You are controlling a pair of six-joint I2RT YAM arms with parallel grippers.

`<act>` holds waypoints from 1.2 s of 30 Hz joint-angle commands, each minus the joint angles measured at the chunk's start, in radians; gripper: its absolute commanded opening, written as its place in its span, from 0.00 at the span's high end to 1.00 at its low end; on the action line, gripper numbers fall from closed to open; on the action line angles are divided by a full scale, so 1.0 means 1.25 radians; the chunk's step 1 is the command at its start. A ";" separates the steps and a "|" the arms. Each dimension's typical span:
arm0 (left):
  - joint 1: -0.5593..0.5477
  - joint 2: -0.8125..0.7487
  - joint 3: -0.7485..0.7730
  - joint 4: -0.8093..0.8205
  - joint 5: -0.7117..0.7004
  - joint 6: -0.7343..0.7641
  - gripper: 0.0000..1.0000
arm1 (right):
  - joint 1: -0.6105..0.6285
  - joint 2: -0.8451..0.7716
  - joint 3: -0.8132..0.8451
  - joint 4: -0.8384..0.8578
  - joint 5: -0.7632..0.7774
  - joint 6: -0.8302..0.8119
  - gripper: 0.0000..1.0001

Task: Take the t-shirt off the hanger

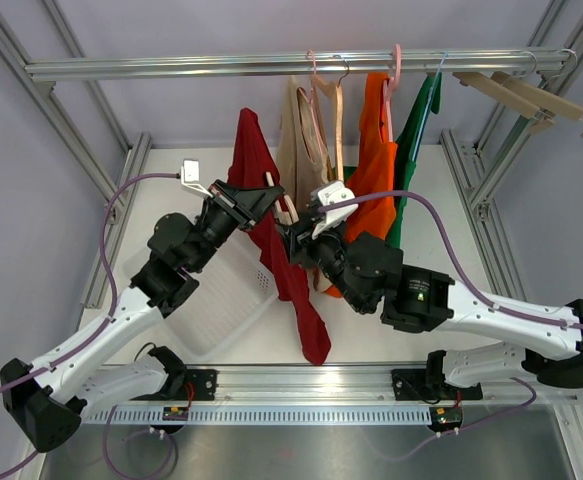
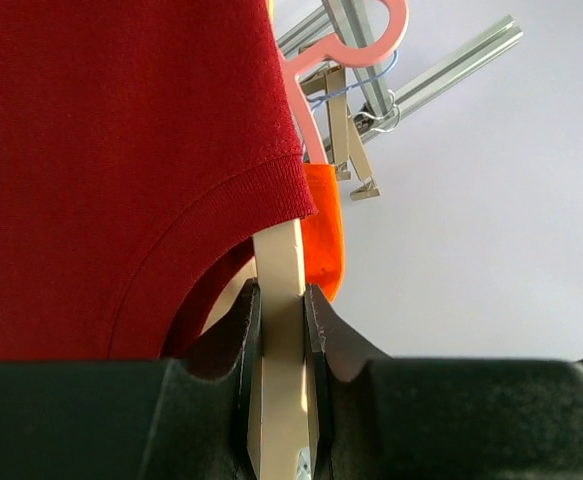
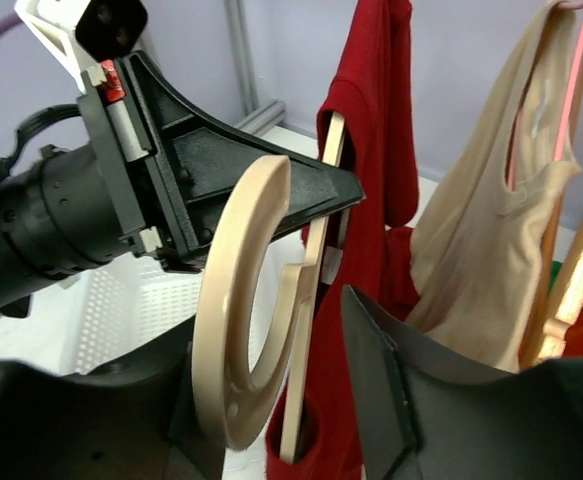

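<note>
The red t-shirt [image 1: 281,250] hangs from my left gripper on a cream plastic hanger [image 3: 316,270], draped down over the table. My left gripper [image 1: 261,198] is shut on one arm of the hanger [image 2: 281,290] just below the shirt's collar [image 2: 221,230]. My right gripper [image 1: 296,240] is close beside it. In the right wrist view it [image 3: 291,400] is open, with the hanger's round hook [image 3: 241,300] and the lower hanger arm between its fingers [image 3: 381,390]. The red shirt [image 3: 371,130] hangs behind the hook.
A white perforated basket [image 1: 211,310] sits under the left arm. A beige tank top [image 1: 306,130], an orange garment [image 1: 376,160] and a green one [image 1: 416,130] hang from the metal rail [image 1: 171,68]. Bare wooden hangers [image 1: 531,95] hang at the right end.
</note>
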 commanded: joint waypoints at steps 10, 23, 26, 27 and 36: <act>0.002 -0.038 0.002 0.040 0.042 0.003 1.00 | 0.005 0.032 0.031 0.063 0.135 -0.079 1.00; 0.001 -0.139 0.059 -0.198 0.154 0.193 0.01 | -0.033 0.038 0.066 0.141 0.099 -0.115 1.00; 0.001 -0.171 0.059 -0.238 0.207 0.209 0.01 | -0.077 0.054 0.113 0.114 0.048 -0.090 1.00; 0.001 -0.179 0.047 -0.246 0.221 0.212 0.01 | -0.082 0.057 0.123 0.112 0.043 -0.092 1.00; -0.113 -0.160 -0.028 -0.314 0.314 0.280 0.01 | -0.106 0.131 0.297 0.056 0.045 -0.110 1.00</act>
